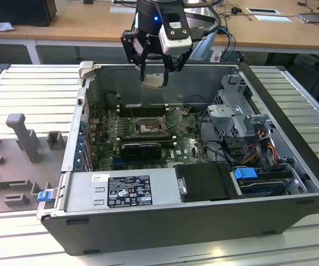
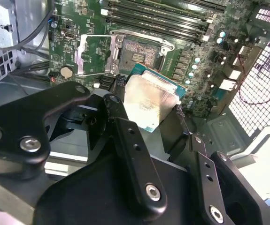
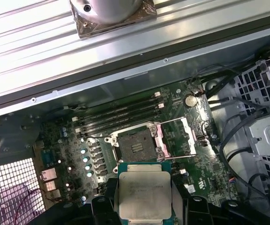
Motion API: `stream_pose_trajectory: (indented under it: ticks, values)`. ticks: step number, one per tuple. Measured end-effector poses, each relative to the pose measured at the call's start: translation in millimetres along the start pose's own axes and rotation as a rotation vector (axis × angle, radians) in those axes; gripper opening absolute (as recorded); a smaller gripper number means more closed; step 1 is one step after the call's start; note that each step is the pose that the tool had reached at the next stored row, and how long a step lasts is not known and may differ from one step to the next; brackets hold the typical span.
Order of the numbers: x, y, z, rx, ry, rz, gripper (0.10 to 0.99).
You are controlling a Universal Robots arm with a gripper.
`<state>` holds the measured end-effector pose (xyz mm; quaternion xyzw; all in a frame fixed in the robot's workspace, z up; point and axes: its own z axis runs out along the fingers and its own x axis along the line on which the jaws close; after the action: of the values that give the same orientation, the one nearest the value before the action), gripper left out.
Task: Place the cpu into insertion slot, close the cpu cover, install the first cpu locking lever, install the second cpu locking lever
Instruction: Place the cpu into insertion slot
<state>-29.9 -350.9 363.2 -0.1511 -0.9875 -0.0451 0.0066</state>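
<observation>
My gripper hangs over the back wall of the open computer case, shut on the cpu, a pale silvery square chip held flat between the two black fingers. In both wrist views the cpu sits high above the motherboard, offset from the insertion slot. The insertion slot lies bare and dark in the middle of the board. Beside it, the cpu cover, a silvery frame plate, stands swung open.
Long black memory slots run beside the socket. A power supply lines the case's near side, with a drive cage and cables at the exterior view's right. A grey fixture stands outside the case at the exterior view's left.
</observation>
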Motion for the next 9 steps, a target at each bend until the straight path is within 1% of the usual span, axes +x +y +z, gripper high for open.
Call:
stream_pose_trajectory:
  ticks: [9]
  values:
    - [0.0, 0.0, 0.0, -0.001, -0.0039, 0.045, 0.537]
